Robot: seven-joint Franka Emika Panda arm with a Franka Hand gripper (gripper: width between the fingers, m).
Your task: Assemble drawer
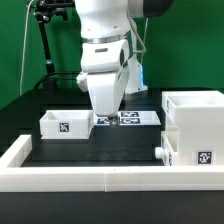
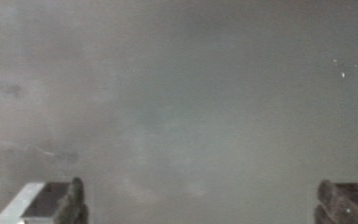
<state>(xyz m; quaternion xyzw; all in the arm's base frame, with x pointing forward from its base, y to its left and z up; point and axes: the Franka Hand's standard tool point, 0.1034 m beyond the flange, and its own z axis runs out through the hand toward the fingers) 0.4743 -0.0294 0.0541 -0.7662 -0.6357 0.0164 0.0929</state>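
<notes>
The tall white box (image 1: 195, 118) of the drawer stands at the exterior view's right. A knobbed tray (image 1: 185, 152) with a marker tag sits low against it, its white knob (image 1: 160, 151) pointing to the exterior view's left. A second small white tray (image 1: 65, 124) with a tag stands on the black table at the left. My gripper (image 1: 101, 112) hangs over the table between them, just right of the left tray and apart from it. In the wrist view my gripper (image 2: 197, 205) is open and empty, its fingertips (image 2: 55, 200) wide apart over bare table.
The marker board (image 1: 132, 118) lies flat behind the gripper. A low white wall (image 1: 90, 178) edges the table at the front and the left. A black stand (image 1: 45, 45) rises at the back left.
</notes>
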